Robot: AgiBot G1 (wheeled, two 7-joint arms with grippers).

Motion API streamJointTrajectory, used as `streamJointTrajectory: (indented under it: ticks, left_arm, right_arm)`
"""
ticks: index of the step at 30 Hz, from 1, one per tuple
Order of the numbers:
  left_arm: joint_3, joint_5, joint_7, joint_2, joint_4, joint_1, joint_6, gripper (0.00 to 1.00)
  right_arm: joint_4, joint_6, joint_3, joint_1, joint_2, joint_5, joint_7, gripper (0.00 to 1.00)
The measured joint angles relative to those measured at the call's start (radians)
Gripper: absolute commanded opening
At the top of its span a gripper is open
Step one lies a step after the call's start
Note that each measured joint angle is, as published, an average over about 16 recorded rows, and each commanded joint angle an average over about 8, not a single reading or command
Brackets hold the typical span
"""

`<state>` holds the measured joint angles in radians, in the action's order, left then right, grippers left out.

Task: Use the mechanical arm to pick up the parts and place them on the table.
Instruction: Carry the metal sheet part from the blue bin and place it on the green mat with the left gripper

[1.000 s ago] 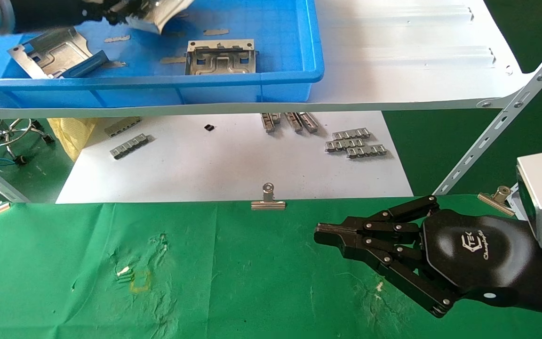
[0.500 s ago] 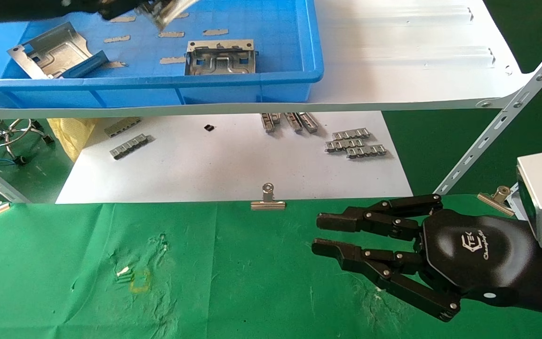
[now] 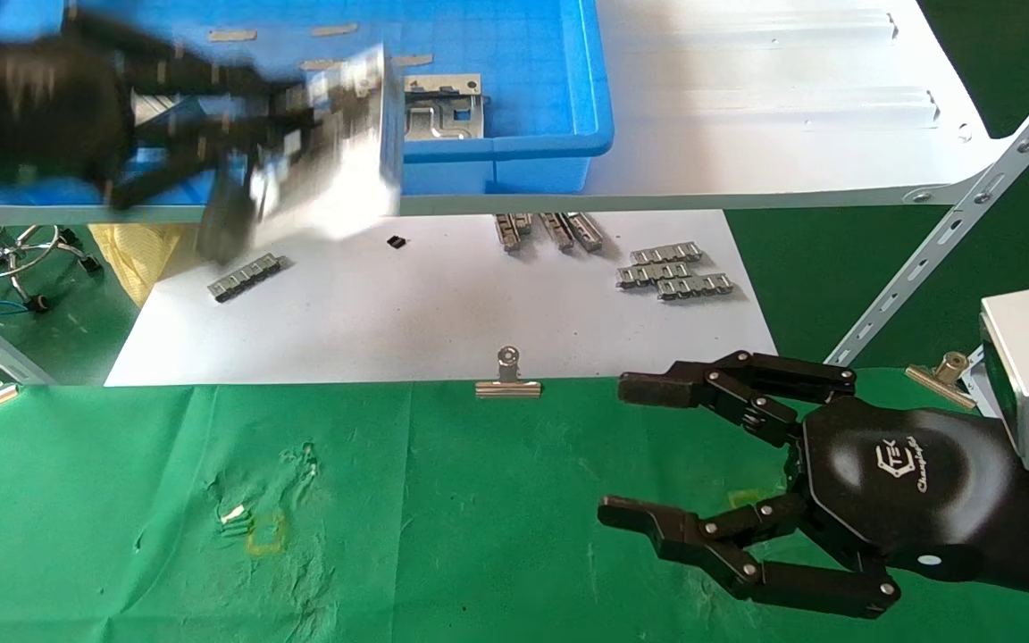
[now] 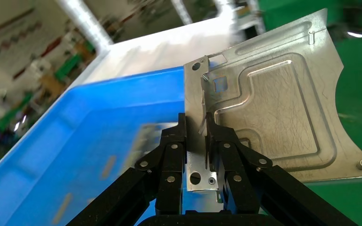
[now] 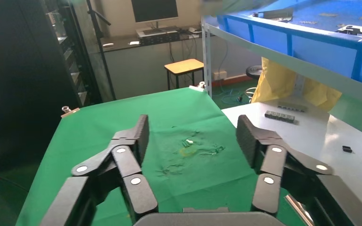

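Part [image 4: 273, 113] pinched in left tool [image 4: 206, 141] above blue bin [image 3: 497, 147]; right tool [image 3: 648, 451] spread over green table [image 3: 434, 536].

The left hand [image 3: 211, 134] of the mechanical arm, black with jointed fingers [image 4: 169, 155], pinches one silver plate [image 4: 273, 108] by its bent edge. This part [image 3: 336, 152] is in the air at the far left, tilted, in front of the blue bin. A second part [image 3: 439, 107] lies flat in the bin. The right hand [image 3: 711, 473] hovers with fingers spread wide over the green table [image 3: 434, 536] at the near right.
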<state>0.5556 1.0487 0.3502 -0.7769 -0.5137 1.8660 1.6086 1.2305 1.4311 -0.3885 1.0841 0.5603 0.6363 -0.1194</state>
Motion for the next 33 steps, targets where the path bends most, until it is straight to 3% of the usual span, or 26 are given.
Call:
streamJointTrajectory:
  ticks: [5, 9, 18, 25, 26, 27, 33]
  left_arm:
    - [0.077, -0.099, 0.101, 0.104, -0.161, -0.137, -0.01, 0.0]
    - [0.137, -0.118, 0.219, 0.155, -0.193, -0.218, -0.03, 0.0]
    - [0.212, -0.025, 0.539, 0.123, 0.009, -0.312, -0.108, 0.0]
    - [0.218, -0.002, 0.71, 0.064, 0.178, -0.347, -0.144, 0.0]
    - [0.217, -0.003, 0.728, 0.058, 0.196, -0.349, -0.146, 0.03]
    - [0.216, -0.004, 0.743, 0.051, 0.213, -0.351, -0.145, 0.13]
    - [0.211, -0.013, 0.812, 0.02, 0.293, -0.354, -0.13, 0.88]
  right_arm:
    - [0.0, 0.0, 0.0, 0.0, 0.0, 0.0, 0.0, 1.0]
    - [0.0, 0.0, 0.0, 0.0, 0.0, 0.0, 0.0, 1.0]
    - [0.0, 0.0, 0.0, 0.0, 0.0, 0.0, 0.0, 1.0]
    - [0.0, 0.0, 0.0, 0.0, 0.0, 0.0, 0.0, 1.0]
    - [0.0, 0.0, 0.0, 0.0, 0.0, 0.0, 0.0, 1.0]
    - [0.0, 0.0, 0.0, 0.0, 0.0, 0.0, 0.0, 1.0]
    - [0.0, 0.0, 0.0, 0.0, 0.0, 0.0, 0.0, 1.0]
